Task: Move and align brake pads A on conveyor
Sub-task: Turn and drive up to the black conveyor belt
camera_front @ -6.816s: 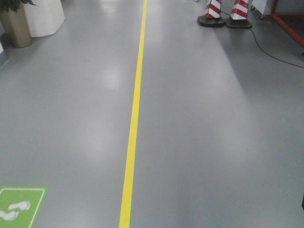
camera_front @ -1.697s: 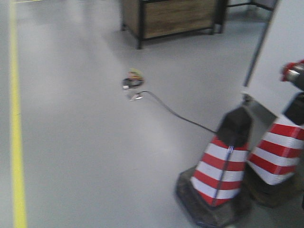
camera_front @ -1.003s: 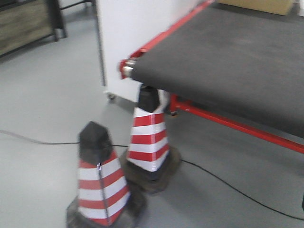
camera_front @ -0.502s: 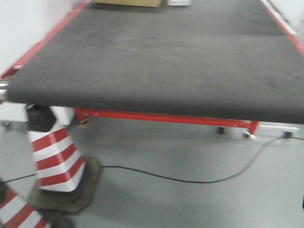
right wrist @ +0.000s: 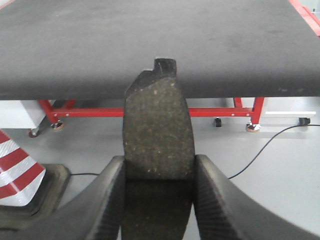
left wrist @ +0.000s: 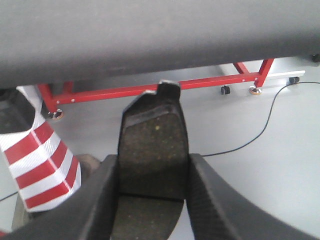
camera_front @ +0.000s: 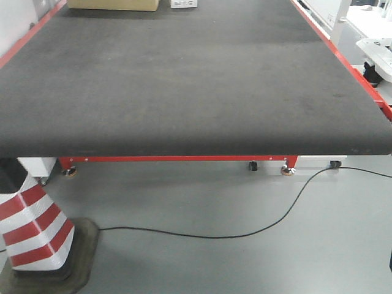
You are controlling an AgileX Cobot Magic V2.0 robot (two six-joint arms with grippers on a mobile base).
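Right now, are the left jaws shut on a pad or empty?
Shut on a brake pad: in the left wrist view it sits clamped between both fingers of the left gripper, short of the conveyor.

Two brake pads (left wrist: 152,145) (right wrist: 157,130), one conveyor (camera_front: 184,79), one cone (camera_front: 30,226), perhaps one box (camera_front: 113,5).

You're facing the conveyor (camera_front: 184,79) end-on. Near and middle belt is lying bare, so a claw is getting free passage from above there. At the far end a cardboard box (camera_front: 113,4) and a white item (camera_front: 184,3) are sitting on the belt. Red edge rails (camera_front: 335,46) are bounding both sides, and a white machine (camera_front: 376,52) is standing just beside the right one. Below the belt lip, the red frame (camera_front: 177,158), a striped cone (camera_front: 33,229) at lower left and a floor cable (camera_front: 245,229) are cluttering any low approach. The left claw (left wrist: 152,159) is clamping the left pad (left wrist: 152,140) and the right claw (right wrist: 159,159) the right pad (right wrist: 157,125). Both pads are sticking out ahead of the fingers, toward the belt's front lip.
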